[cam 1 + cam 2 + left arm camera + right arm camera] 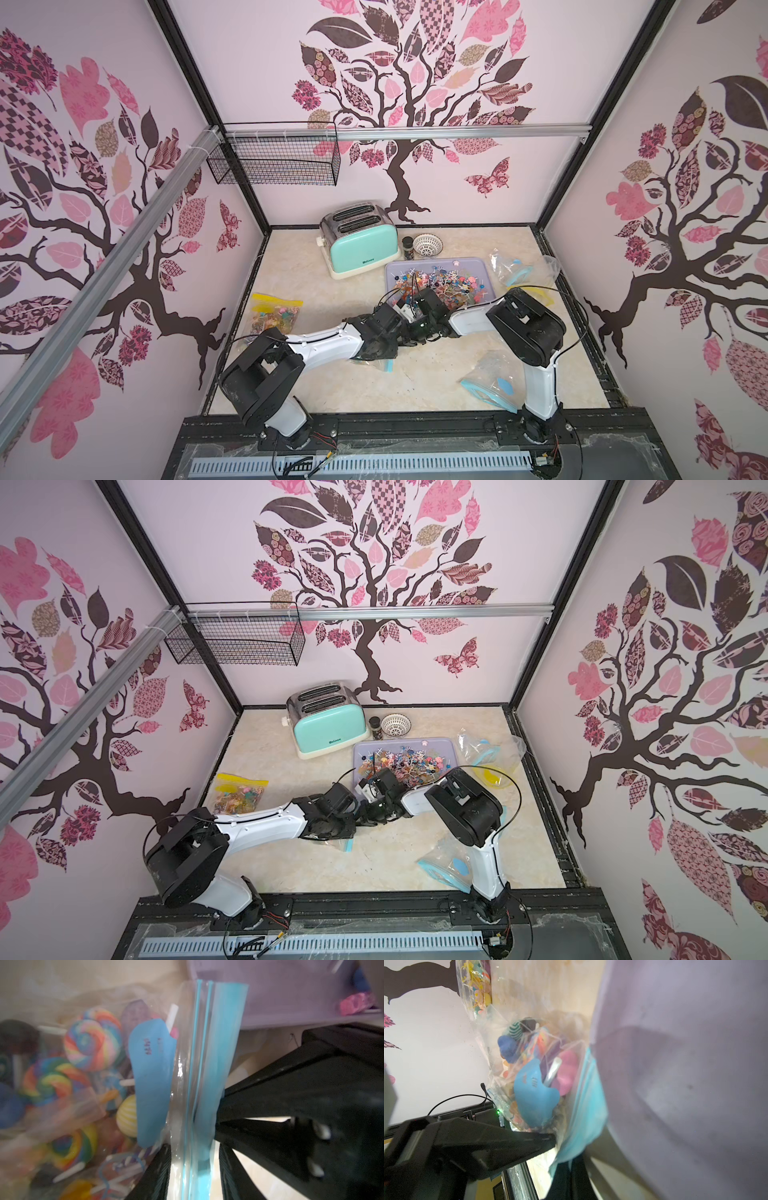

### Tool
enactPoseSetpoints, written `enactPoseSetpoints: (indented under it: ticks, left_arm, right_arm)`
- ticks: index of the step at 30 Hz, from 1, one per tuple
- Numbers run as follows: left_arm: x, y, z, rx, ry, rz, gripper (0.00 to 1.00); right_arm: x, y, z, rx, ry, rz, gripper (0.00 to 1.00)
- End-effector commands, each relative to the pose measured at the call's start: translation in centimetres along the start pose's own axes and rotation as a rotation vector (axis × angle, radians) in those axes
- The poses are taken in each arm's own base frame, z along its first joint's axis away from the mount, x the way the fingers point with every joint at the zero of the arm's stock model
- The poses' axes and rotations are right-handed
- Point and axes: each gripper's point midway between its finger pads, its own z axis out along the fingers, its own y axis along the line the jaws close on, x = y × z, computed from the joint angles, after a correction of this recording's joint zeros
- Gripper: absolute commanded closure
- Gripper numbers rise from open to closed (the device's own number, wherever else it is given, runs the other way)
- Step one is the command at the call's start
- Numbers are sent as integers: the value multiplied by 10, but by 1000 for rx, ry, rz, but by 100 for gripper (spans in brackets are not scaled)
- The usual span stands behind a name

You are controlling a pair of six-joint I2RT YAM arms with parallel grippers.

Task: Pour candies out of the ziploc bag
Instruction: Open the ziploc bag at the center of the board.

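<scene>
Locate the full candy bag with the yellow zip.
In both top views the yellow-zip bag lies on the table's left side, just beyond the left arm's elbow, left of the mint toaster.

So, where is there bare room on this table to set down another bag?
Bare: left rear, between mint-green toaster and yellow-topped candy bag; front centre, left of the empty blue-zip bag. Crowded: lilac tray, right rear corner.
</scene>
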Motion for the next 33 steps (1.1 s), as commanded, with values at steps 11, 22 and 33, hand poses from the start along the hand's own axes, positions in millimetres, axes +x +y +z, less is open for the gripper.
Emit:
enactPoseSetpoints:
  ticks: [11, 22, 33]
  left_arm:
    - [-4, 9, 15, -68, -4, 9, 68]
    - [-8, 8, 23, -83, -11, 2, 76]
    - [-14, 4, 28, -89, -15, 6, 100]
  right_arm:
    - [7, -5, 1, 15, 15, 13, 100]
    - [10, -5, 0, 14, 18, 15, 100]
    - [12, -6, -1, 15, 18, 16, 100]
